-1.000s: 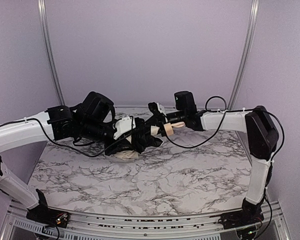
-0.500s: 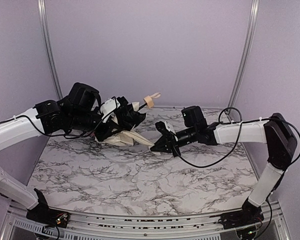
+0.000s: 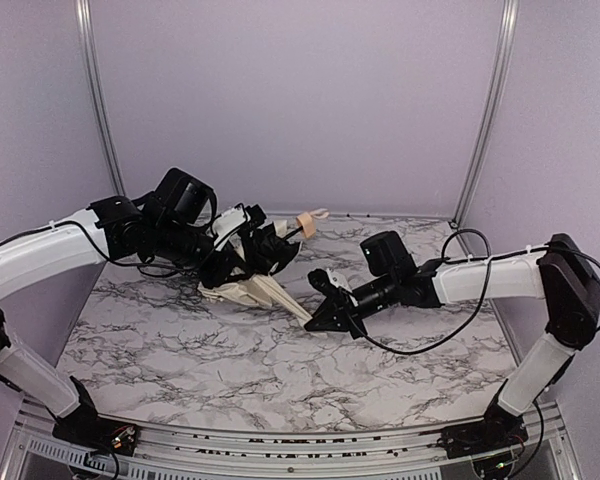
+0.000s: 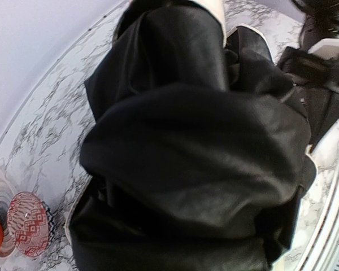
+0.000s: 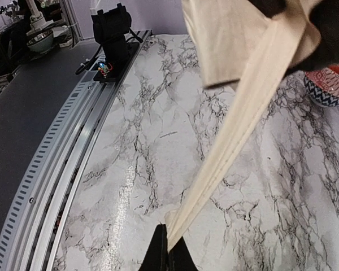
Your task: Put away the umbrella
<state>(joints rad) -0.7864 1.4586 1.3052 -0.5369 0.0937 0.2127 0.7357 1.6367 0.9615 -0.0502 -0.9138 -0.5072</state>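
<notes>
The umbrella (image 3: pixel 252 288) hangs well above the marble table, a bundle of black underside and cream canopy. Its tan knob handle (image 3: pixel 305 221) points up to the right. My left gripper (image 3: pixel 246 252) is shut on the bundle's middle. In the left wrist view the umbrella's black fabric (image 4: pixel 203 152) fills the picture and hides the fingers. My right gripper (image 3: pixel 315 321) sits low to the right, shut on the tip of a cream canopy fold. That fold (image 5: pixel 237 130) runs taut from the right gripper (image 5: pixel 169 248) up to the bundle.
A red patterned bowl (image 4: pixel 28 223) stands on the table at the left, also seen as a blue-and-red bowl (image 5: pixel 327 84) in the right wrist view. The metal rail (image 3: pixel 280 450) lines the near edge. The left arm's base (image 5: pixel 113 34) stands on it.
The right gripper has left the bundle and moved down to the right, drawing out a cream fold. The left arm swung the umbrella left, so its handle now points up to the right.
</notes>
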